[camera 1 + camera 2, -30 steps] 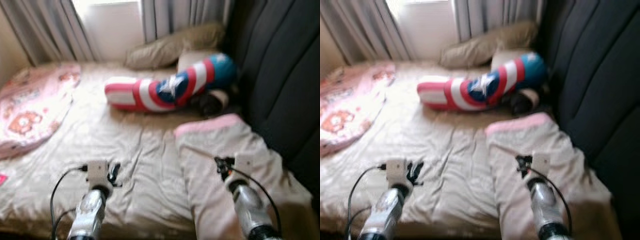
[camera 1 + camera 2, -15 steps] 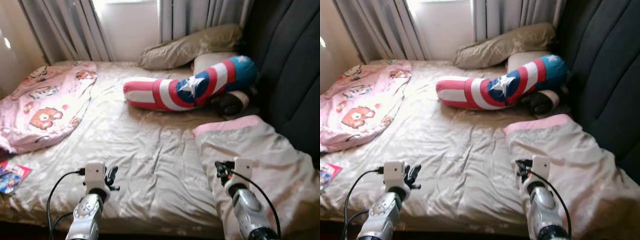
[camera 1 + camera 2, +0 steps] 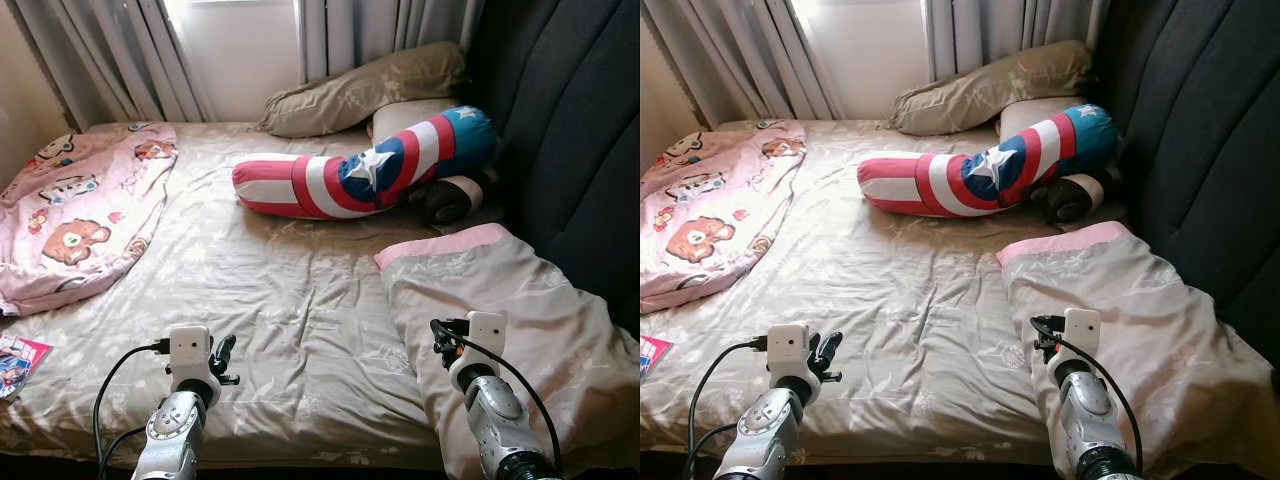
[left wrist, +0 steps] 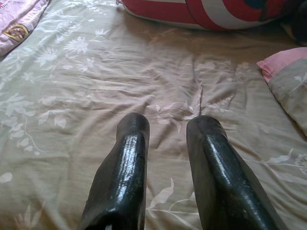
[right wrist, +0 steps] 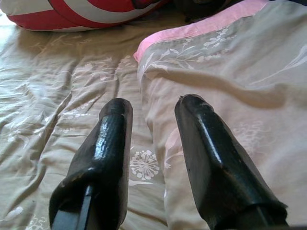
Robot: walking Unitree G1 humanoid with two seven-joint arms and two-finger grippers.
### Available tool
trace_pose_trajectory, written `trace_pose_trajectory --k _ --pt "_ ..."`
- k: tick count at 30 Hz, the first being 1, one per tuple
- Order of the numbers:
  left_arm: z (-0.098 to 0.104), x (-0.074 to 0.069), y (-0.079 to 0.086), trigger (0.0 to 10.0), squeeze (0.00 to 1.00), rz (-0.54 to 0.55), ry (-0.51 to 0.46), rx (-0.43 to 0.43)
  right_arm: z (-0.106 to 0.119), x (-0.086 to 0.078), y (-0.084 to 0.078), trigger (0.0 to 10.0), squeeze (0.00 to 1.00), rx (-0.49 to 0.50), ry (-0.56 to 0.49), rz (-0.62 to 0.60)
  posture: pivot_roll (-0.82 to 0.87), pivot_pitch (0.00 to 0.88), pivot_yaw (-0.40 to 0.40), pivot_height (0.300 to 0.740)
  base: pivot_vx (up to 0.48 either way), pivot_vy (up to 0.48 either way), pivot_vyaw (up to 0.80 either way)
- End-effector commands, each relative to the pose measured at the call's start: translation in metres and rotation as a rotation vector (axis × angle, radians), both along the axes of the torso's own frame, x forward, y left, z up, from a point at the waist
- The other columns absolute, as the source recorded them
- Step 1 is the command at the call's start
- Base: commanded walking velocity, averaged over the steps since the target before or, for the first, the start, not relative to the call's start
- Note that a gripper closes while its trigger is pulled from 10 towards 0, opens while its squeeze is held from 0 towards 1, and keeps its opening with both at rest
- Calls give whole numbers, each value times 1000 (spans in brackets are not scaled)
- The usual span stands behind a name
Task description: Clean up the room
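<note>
Facing bed (image 3: 280, 290) from its side, beige floral sheet wrinkled across the middle.

Left tool (image 4: 165, 127) over near edge of bed, left of centre, fingers (image 4: 132, 158) spread, nothing between them, above bare sheet. Not touching the sheet, well above it.

Right tool (image 5: 153, 108) over near edge toward the right side, fingers (image 5: 204, 143) spread, empty, straddling the left edge of the folded beige blanket (image 3: 510, 300). Contact with the fabric: none.

Beige blanket with pink trim band (image 3: 440, 246) on near right corner of bed, hanging over the near edge, pink band on the far side.

Red-white-blue star bolster (image 3: 370, 170) lying across the far right part of bed, blue end raised against a cream pillow (image 3: 410, 115). Dark round plush item (image 3: 445, 200) tucked just beside bolster on its right, against the dark headboard panel (image 3: 560, 150); identity unclear.

Olive pillow (image 3: 365, 90) at far edge below the curtains (image 3: 110, 50).

Pink bear-print blanket (image 3: 75, 210) crumpled along the left edge of bed, from far corner to mid length.

Colourful booklet or packet (image 3: 15, 360) at near left corner, partly cut off by the frame edge.
</note>
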State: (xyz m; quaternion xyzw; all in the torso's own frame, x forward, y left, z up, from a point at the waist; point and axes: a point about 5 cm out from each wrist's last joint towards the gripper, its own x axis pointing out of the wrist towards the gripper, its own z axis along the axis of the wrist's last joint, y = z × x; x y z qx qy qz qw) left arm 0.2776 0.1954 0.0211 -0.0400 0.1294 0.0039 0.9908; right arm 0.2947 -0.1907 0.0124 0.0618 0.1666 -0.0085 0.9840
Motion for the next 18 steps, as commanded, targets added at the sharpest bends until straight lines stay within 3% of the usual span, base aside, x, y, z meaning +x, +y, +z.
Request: trace_pose_trajectory --k 1,10,18 --pt "-2 -1 0 10000 0 2 7 7 3 4 -1 10000 0 -25 6 2 5 0 31 740 0 0 0" --pt "-2 -1 0 10000 0 8 5 5 3 4 3 10000 0 -22 2 14 6 0 29 740 0 0 -522" --pt "-2 -1 1 10000 0 9 3 16 5 5 2 10000 0 -19 -22 2 6 0 29 740 0 0 0"
